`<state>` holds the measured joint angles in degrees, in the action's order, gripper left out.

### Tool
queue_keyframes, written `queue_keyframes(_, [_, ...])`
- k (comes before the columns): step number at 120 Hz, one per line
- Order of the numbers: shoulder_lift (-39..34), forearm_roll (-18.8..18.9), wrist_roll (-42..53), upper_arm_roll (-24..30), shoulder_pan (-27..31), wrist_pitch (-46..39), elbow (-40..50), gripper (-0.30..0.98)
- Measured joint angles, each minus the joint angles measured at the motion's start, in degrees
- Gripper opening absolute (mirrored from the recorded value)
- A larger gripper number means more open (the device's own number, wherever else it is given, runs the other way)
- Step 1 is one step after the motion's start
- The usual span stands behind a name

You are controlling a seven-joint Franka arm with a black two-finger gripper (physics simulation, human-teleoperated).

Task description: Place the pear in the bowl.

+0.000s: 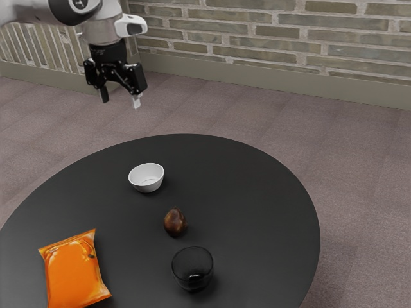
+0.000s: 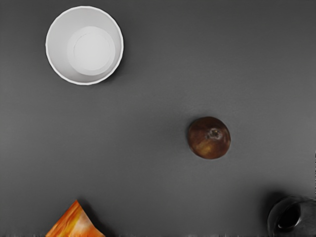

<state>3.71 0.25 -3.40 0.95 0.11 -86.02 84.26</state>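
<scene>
The pear (image 1: 174,222) lies well below the end effector (image 1: 120,102).

- And up at the exterior view's upper left, I'm catching a small mark (image 1: 80,4) on the dark round cap (image 1: 61,10) of my arm (image 1: 26,14), too small to make out!
- No readable words or numbers for me!

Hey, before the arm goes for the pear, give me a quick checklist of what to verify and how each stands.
Fingers apart, nothing between them: ok.
Pear standing upright on the table: ok.
Gap between pear and dark glass: ok.
Bowl upright and empty: ok.
Fingers around the pear: not ok, they are up in the air, away from it.
Pear's firmness for gripping: cannot tell.
</scene>
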Motion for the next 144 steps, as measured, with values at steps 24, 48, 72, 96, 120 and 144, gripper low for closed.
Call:
queue_keyframes(24, [0.42,-0.26,-0.55,-0.01,-0.52,-0.16,0.23,0.69])
queue_keyframes(48, [-0.88,-0.72,-0.86,1.77,0.44,-11.17,17.17,0.69])
queue_keyframes(72, [1.84,-1.21,-1.1,5.27,-0.73,-27.75,29.27,0.69])
queue_keyframes(96, [2.08,-1.5,0.21,8.14,-0.94,-44.92,39.37,0.69])
queue_keyframes(120, [4.48,-1.55,3.72,7.92,-0.53,-54.22,42.32,0.69])
queue_keyframes(144, [6.56,-1.86,7.66,7.55,-0.52,-57.27,44.32,0.69])
